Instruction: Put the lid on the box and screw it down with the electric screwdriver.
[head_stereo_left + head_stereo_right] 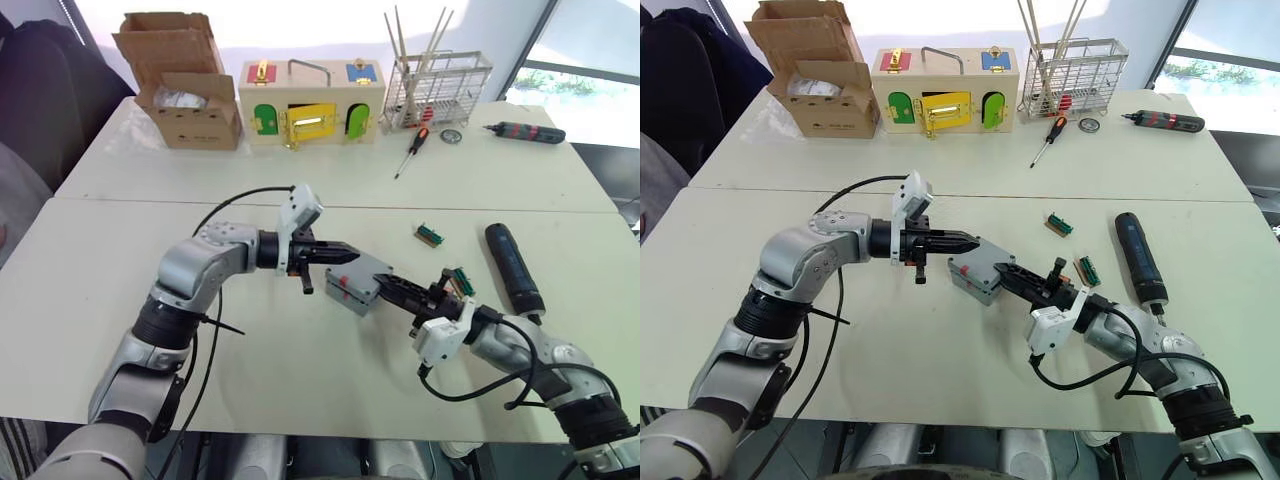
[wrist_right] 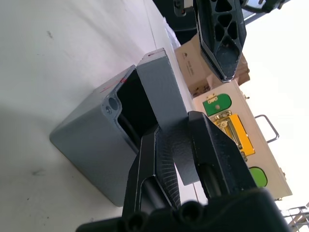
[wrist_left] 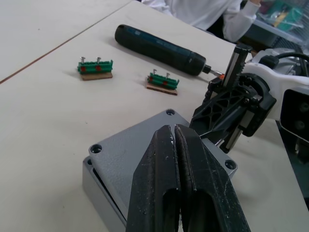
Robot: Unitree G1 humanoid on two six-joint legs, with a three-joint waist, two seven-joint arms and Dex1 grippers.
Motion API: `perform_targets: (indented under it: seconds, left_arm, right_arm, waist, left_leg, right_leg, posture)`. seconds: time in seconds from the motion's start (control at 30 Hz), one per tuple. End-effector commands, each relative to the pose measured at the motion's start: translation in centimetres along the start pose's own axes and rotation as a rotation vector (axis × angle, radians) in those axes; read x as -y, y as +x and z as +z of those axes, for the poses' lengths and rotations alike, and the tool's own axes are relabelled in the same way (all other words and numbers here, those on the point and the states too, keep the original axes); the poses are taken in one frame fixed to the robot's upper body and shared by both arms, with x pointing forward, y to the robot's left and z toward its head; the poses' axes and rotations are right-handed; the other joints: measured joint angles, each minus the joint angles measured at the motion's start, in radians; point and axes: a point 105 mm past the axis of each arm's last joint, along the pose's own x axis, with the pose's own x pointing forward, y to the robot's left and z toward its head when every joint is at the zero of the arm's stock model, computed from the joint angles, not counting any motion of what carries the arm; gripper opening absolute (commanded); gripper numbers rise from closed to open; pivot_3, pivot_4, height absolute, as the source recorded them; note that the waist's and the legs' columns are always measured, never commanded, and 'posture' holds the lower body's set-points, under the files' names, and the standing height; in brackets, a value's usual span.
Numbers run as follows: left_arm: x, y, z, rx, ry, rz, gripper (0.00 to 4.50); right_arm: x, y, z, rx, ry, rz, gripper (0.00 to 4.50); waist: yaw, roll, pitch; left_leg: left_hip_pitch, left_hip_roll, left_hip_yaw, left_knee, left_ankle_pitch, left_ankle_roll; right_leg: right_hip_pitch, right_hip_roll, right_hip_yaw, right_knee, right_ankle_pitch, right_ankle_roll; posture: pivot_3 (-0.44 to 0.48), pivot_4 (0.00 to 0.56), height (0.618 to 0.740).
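Grey lid [image 2: 166,96] clamped in right hand [image 1: 1025,280] bares box [image 2: 96,145] hollow at one edge; left hand [image 3: 175,140] closed.

Bright daylight pouring in from the windows at the far end, blown out to pure white up top in both head views. Pale desk [image 1: 120,290] evenly lit, barely any glare. Soft, faint shadows only, a small one under the box [image 1: 352,288]. Head views sharp, slightly bowed at the edges. Left wrist view crisp on the lid [image 3: 130,154], softer toward the background. Right wrist view washed out against the sky, near pincer [image 2: 179,159] dark and a bit soft.
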Motion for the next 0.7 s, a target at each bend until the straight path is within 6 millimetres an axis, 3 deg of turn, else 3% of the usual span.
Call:
perform_targets:
  seconds: [0.03, 0.53, 0.7]
  left_arm:
    - [0.2, 0.3, -0.6, -0.027, 0.027, -0.019, 0.06]
    - [0.4, 1.8, -4.4, -0.175, 0.079, -0.016, 0.06]
    - [0.1, 2.4, -5.9, -0.219, 0.093, 0.007, 0.0]
  right_arm:
    - [-1.2, -0.2, 0.2, 0.02, -0.004, 0.047, 0.1]
    - [-2.1, -0.4, -0.2, 0.0, -0.006, 0.063, 0.1]
    - [-1.7, -0.8, -0.5, -0.022, -0.017, 0.047, 2.57]
  waist:
    - [0.0, 0.0, 0.0]
    - [0.002, 0.002, -0.003]
    - [0.002, 0.001, -0.006]
  left_leg:
    - [0.001, 0.0, 0.0, 0.0, 0.0, 0.0]
    - [0.013, 0.0, -0.001, -0.002, -0.001, 0.002]
    - [0.014, -0.001, -0.002, -0.002, -0.002, 0.002]
  right_leg:
    - [0.001, 0.0, 0.0, 0.0, 0.0, 0.0]
    - [0.014, 0.0, 0.0, -0.002, 0.0, 0.0]
    - [0.016, 0.0, 0.001, -0.002, 0.0, 0.0]
  posture:
    - [0.0, 0.15, 0.735]
    - [0.0, 0.15, 0.735]
    - [0.0, 0.15, 0.735]
